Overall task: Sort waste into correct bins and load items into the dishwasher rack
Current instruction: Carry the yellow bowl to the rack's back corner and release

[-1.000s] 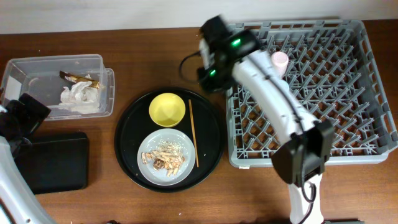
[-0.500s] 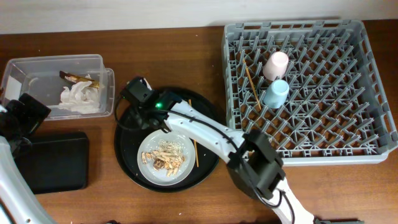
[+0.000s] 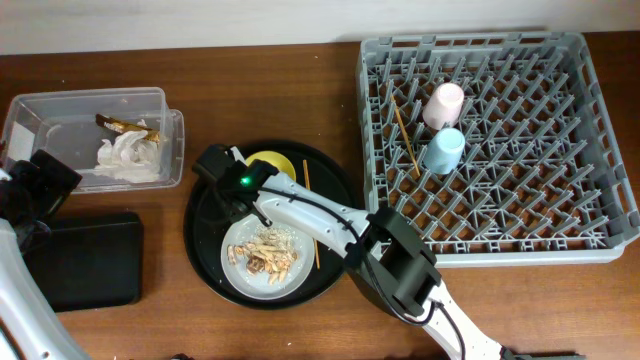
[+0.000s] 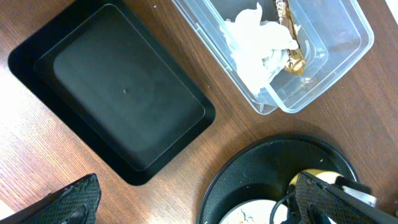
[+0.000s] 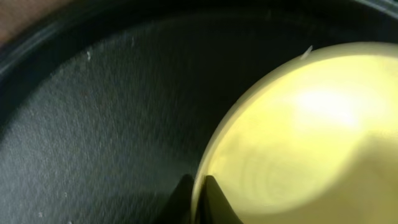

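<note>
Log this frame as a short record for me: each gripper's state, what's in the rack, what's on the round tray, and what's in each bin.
right gripper: shut on the rim of the yellow bowl, which sits on the round black tray
left gripper: open, empty, near the shallow black tray
rack: pink cup, blue cup, one chopstick
also on round tray: plate with food scraps, other chopstick
clear box: foil wrapper
shallow black tray: nothing in it

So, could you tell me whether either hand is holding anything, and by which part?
The right hand pinches the yellow bowl by its rim, one finger inside, one outside. The left hand is open and empty.
</note>
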Robot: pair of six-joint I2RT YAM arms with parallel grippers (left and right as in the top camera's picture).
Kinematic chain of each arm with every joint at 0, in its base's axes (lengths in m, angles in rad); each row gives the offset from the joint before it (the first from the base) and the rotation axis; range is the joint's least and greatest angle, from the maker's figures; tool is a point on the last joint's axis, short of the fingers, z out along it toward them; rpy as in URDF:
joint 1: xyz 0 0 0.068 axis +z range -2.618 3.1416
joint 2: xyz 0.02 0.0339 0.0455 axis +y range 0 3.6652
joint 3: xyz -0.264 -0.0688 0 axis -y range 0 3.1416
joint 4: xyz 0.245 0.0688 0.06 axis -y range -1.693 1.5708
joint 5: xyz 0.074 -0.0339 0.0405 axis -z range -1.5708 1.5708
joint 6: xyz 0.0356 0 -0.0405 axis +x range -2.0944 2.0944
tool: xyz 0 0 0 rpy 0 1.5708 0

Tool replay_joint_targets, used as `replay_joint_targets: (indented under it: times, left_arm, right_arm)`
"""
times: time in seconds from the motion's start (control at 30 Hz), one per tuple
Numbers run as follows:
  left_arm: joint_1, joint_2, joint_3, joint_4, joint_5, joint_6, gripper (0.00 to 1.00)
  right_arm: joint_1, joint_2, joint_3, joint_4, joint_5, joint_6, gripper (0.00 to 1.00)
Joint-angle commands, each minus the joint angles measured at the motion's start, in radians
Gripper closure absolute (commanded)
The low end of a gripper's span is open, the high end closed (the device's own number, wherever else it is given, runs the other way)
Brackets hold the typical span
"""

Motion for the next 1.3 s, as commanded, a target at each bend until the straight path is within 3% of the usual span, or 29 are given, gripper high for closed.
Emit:
replay_joint_targets:
  times: [0.0,0.17,0.3,0.4,0.47,0.57,0.63,0.67,0.83,0.93,1.07,1.27]
  left_arm:
    - [0.003,0.000,0.002,0.000,-0.003,-0.002,0.01]
    - [0.003,0.000,0.002,0.000,-0.003,-0.002,0.01]
    - [0.003,0.000,0.002,0.000,-0.003,-0.002,0.01]
    - [0.003,0.000,0.003,0.000,-0.003,-0.002,0.01]
    - [0.003,0.000,0.003,0.000,-0.003,-0.002,0.01]
    - [0.003,0.000,0.002,0.000,-0.003,-0.002,0.01]
    - [0.003,0.000,0.003,0.000,-0.003,-0.002,0.01]
    - [0.003,0.000,0.003,0.000,-0.003,-0.002,0.01]
    - [0.003,0.000,0.002,0.000,-0.003,-0.002,0.01]
    - [0.003,0.000,0.002,0.000,-0.003,-0.002,0.01]
    - [0.003,0.000,0.002,0.000,-0.003,-0.002,0.01]
    - [0.003,0.000,0.002,0.000,-0.003,-0.002,0.01]
  right_arm:
    - [0.002,-0.010,0.104,-0.054,-0.009,0.013,0.96]
    - [-0.108,-0.039,0.538,-0.336,-0.045,0.013,0.96]
    - [-0.431,-0.039,0.848,-0.533,-0.428,0.008,0.96]
    - [-0.758,-0.023,0.849,-0.549,-0.826,-0.031,0.96]
    - [-0.914,-0.004,0.837,-0.582,-0.938,-0.037,0.96]
    - [-1.039,0.020,0.808,-0.575,-1.069,-0.107,0.96]
    - [-1.079,0.043,0.761,-0.501,-1.196,-0.123,0.96]
    - [-1.084,0.063,0.707,-0.365,-1.283,-0.088,0.96]
    - [-1.067,0.120,0.491,0.253,-1.369,0.366,0.96]
    - [-1.070,0.121,0.346,0.483,-1.369,0.505,0.96]
    - [-1.082,0.132,0.235,0.527,-1.339,0.510,0.96]
    - [-1.141,0.129,0.227,0.499,-1.288,0.452,0.95]
